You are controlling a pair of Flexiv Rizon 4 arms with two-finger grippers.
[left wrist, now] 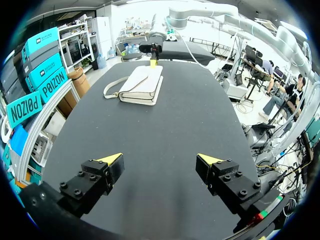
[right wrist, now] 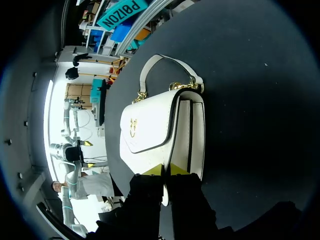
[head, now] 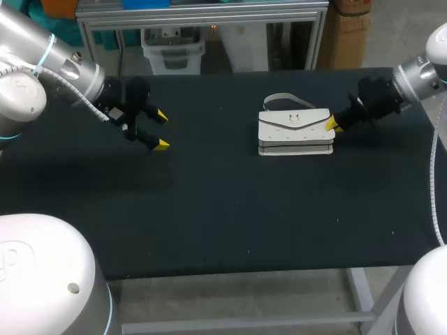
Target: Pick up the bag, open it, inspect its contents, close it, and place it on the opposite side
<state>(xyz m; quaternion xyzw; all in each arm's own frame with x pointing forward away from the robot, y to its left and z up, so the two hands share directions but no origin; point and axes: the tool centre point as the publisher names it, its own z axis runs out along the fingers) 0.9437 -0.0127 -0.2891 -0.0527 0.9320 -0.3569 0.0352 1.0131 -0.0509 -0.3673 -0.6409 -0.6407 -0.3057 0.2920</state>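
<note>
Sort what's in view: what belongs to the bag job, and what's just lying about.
Part of the job:
bag
right gripper, closed on the bag's end
left gripper, open, well apart from the bag

Not part of it:
black table, which only bears the bag

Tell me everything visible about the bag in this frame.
The bag is a small white handbag, leather-like, with a front flap shut, a gold clasp, gold strap rings and a short handle lying behind it. It lies flat on the black table, right of centre. The right gripper pinches its right end; nothing else touches it.
</note>
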